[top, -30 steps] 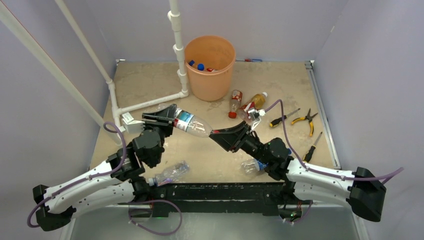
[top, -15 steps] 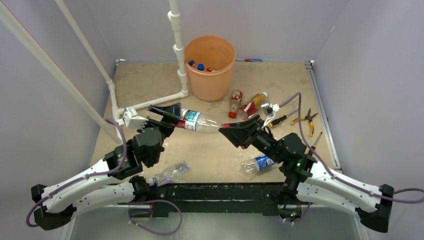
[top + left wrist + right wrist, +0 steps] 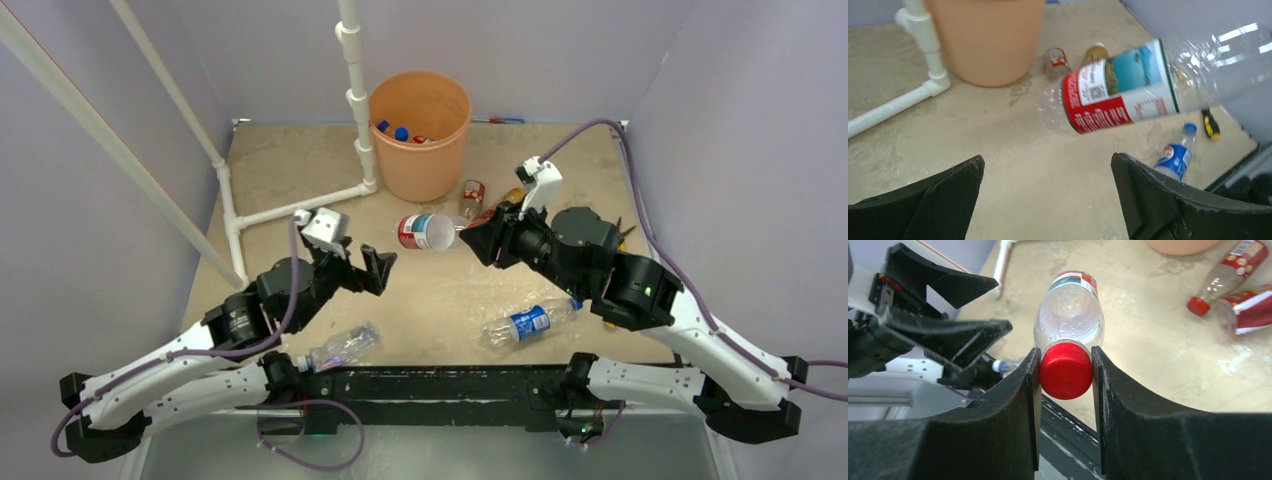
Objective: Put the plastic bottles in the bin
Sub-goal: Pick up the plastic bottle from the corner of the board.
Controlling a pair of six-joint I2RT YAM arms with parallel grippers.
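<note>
Showing a QR code on a red-and-white label. Pinching the red-capped bottle [image 3: 1068, 315] by its cap in the right jaws above mid-tabletop, short of the orange bin [image 3: 420, 140]. Holding the left jaws wide open.

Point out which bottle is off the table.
The red-capped, red-labelled bottle, clamped by its cap in the right gripper. The other bottles lie on the table or in the orange bin.

Bottles [image 3: 472, 196] lie before the bin [image 3: 425, 168], with some apparently inside it.
</note>
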